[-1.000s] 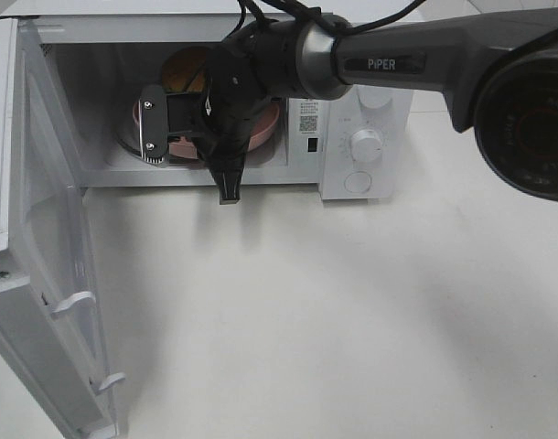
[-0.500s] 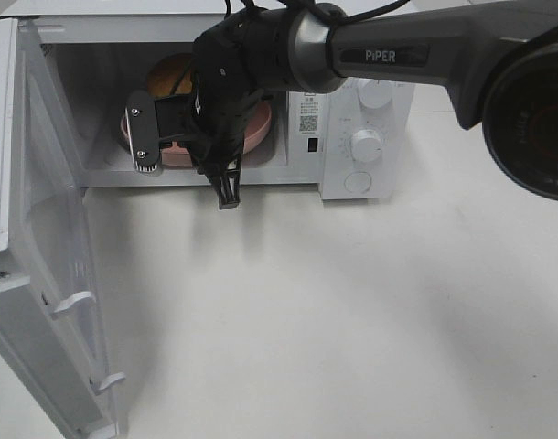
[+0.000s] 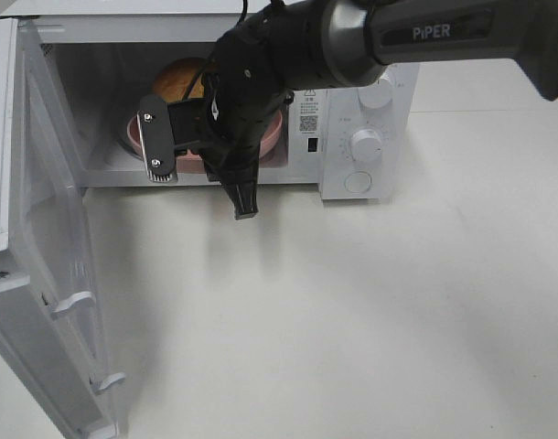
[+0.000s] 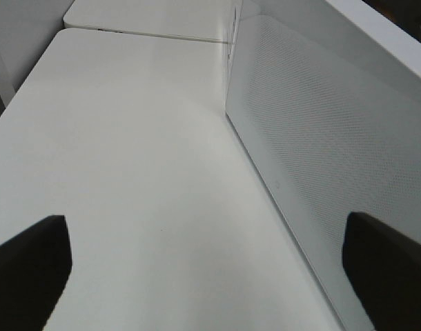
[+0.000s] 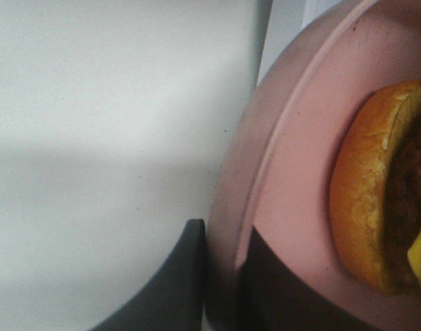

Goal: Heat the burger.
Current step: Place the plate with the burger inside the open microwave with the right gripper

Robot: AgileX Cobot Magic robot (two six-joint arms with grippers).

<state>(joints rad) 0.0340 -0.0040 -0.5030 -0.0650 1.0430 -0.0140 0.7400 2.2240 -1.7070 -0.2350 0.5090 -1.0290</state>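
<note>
Landmark for all placements: the microwave (image 3: 352, 101), standing at the far side of the surface (image 3: 352, 311).

Nearest to the high camera, the microwave's door (image 3: 50, 274) hangs fully open, swung out toward the front on the left. My left pincer (image 4: 203, 255) does not show in the high view. Its wrist camera shows its two dark tips spread wide with nothing between them, over bare surface just beside the perforated door panel (image 4: 314, 138).

Next, at the mouth of the microwave, my right pincer (image 3: 183, 146) reaches in from the right. Its tips are together on the near rim of the pink plate (image 3: 272, 128). The right wrist view confirms it: the plate's edge runs between the two dark tips, clamped.

Farthest in, the burger (image 3: 180, 80) sits on that plate, inside the cavity, beyond the pincer and deeper toward the back wall. It is round, so it has no long axis to speak of. The plate rim lies between pincer and burger. I cannot tell whether the plate rests flat on the cavity floor.

Judgement: the right arm is the nearer to the burger. The left stands by the door.

Count: one microwave, one door, one plate, one burger, two pincers.
</note>
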